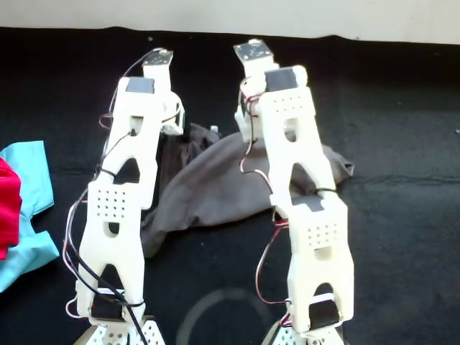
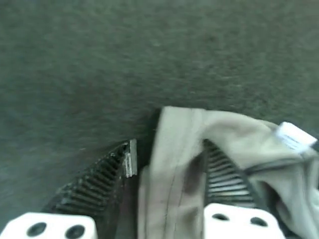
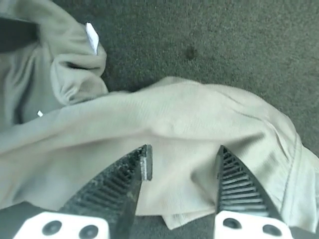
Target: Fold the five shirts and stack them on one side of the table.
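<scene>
We see a black-covered table stretching across the whole workspace, with a pale wall strip along its far edge.

On it, the grey shirt lies spread but rumpled in the middle, between and beyond the two arms, its far part bunched into folds.

At the left edge of the table we find a light blue shirt, and a red shirt rests on top of it. Both are well apart from the grey one.

The left arm and the right arm stand side by side at the near edge and extend away from us over the grey shirt.

We see the left gripper at the shirt's far left part. Its jaws are spread, and a raised fold of the grey fabric stands between them, lying against one finger, with a dark gap beside the other.

The right gripper hangs over the shirt's far middle part with its jaws apart and nothing between them; the cloth lies below.

A small white tag sticks out of the bunched fabric near the left gripper.
</scene>
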